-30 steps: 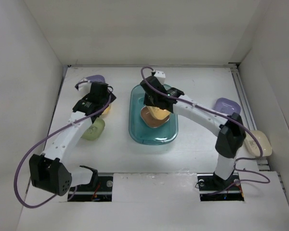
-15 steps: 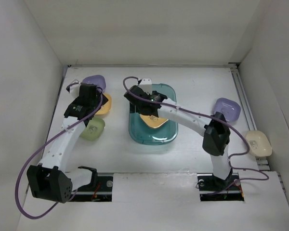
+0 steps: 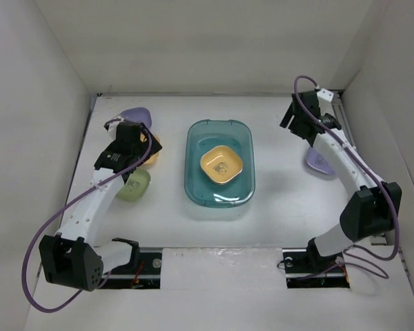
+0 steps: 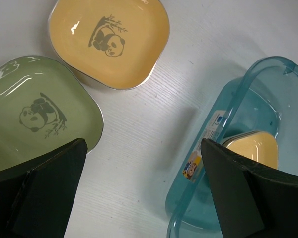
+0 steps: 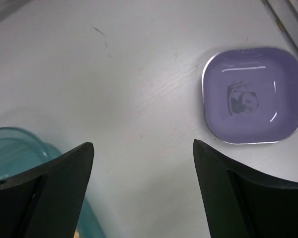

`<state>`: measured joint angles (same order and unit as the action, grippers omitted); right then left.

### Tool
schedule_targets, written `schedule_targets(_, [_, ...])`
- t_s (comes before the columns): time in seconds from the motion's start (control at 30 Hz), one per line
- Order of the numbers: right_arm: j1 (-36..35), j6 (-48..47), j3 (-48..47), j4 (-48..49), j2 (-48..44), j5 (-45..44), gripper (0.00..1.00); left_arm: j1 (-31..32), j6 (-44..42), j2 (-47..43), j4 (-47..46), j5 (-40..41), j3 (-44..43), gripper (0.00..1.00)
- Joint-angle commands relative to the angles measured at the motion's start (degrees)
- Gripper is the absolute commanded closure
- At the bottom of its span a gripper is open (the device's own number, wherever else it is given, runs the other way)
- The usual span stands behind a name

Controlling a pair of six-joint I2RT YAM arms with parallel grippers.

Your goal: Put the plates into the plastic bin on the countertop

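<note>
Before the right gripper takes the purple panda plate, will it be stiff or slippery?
Probably stiff: the purple panda plate keeps a crisp, even rim. Likely slippery: its glossy surface shows sharp highlights. It lies flat on the white countertop, so a push should slide it, not tip it.

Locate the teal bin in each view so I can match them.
Top external: plastic bin at centre.
Left wrist: plastic bin lower right, cropped.
Right wrist: plastic bin rim, lower-left corner.
Shared landmark: yellow plate inside it, top and left wrist only.
</note>
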<state>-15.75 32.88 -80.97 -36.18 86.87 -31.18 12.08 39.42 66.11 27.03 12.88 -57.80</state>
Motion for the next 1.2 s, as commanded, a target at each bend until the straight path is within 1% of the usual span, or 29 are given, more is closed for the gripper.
schedule_targets(0.0, [5.95, -2.47, 2.65, 2.16, 1.89, 5.94, 0.13, 1.01, -1.27, -1.42, -1.89, -1.81, 0.58, 0.00])
schedule_targets(0.07, [10.01, -3.08, 4.76, 3.65, 3.64, 8.66, 0.13, 1.02, -1.27, -2.03, -1.89, -1.81, 0.58, 0.00])
schedule_targets(0.1, [13.25, -3.09, 5.38, 4.36, 3.66, 11.20, 0.13, 1.54, -1.97, -2.03, -1.89, -1.81, 0.58, 0.00])
schedule_targets(0.2, [17.05, -4.40, 8.01, 7.35, 5.67, 13.59, 0.16, 1.55, -1.98, -3.17, -1.89, -2.34, 1.11, 0.00])
schedule_targets(0.27, [20.05, -4.41, 8.63, 7.36, 6.99, 15.62, 0.16, 1.55, -2.50, -3.18, -1.89, -2.87, 1.11, 0.00])
schedule_targets(0.33, [20.76, -5.20, 9.16, 9.02, 8.92, 17.02, 0.18, 1.55, -2.50, -3.18, -1.89, -2.87, 1.11, 0.00])
schedule_targets(0.43, [22.34, -6.25, 9.78, 10.43, 12.44, 18.78, 0.25, 1.55, -1.71, -3.18, -1.89, -2.87, 1.11, 0.00])
schedule_targets(0.6, [23.57, -8.01, 9.08, 11.57, 17.62, 20.90, 0.34, 1.55, -1.19, -3.70, -3.21, -3.48, 4.01, 0.00])
schedule_targets(0.73, [23.57, -8.54, 7.67, 11.32, 21.23, 22.65, 0.47, 1.55, -0.57, -3.70, -3.74, -4.09, 4.54, 0.00])
schedule_targets(0.8, [22.96, -9.15, 6.97, 11.31, 21.76, 23.35, 0.59, 1.02, -0.57, -4.23, -4.43, -5.14, 5.32, 0.00])
schedule_targets(0.83, [22.35, -9.15, 6.97, 11.31, 21.76, 23.97, 0.68, 0.32, -0.57, -4.23, -4.44, -5.85, 6.11, 0.00])
schedule_targets(0.87, [22.34, -9.15, 6.97, 11.83, 21.76, 23.97, 0.95, 0.32, -0.57, -4.23, -4.96, -5.85, 6.12, 0.00])
schedule_targets(0.93, [20.07, -9.15, 6.36, 11.84, 21.24, 24.49, 1.00, 0.32, -0.57, -4.76, -4.97, -5.85, 6.74, 0.00])
schedule_targets(1.0, [17.69, -9.68, 5.57, 11.14, 19.23, 24.50, 1.00, -0.21, 0.04, -5.37, -4.44, -4.80, 7.35, 0.00])
schedule_targets(1.03, [14.46, -9.68, 4.86, 10.61, 18.34, 23.02, 1.00, -0.21, 0.91, -5.98, -3.92, -3.23, 7.35, 0.00])
schedule_targets(1.1, [10.58, -9.68, 1.70, 8.25, 15.63, 21.34, 1.00, -1.00, 3.11, -6.60, -2.34, -1.21, 7.97, 0.00])
schedule_targets(1.13, [8.56, -9.68, 0.13, 6.93, 14.91, 20.29, 1.00, -1.00, 4.16, -7.30, -1.55, 1.76, 7.97, 0.00])
schedule_targets(1.17, [4.19, -9.68, -2.85, 5.70, 14.21, 17.41, 1.00, -1.00, 5.39, -7.31, -0.49, 3.10, 8.49, 0.00])
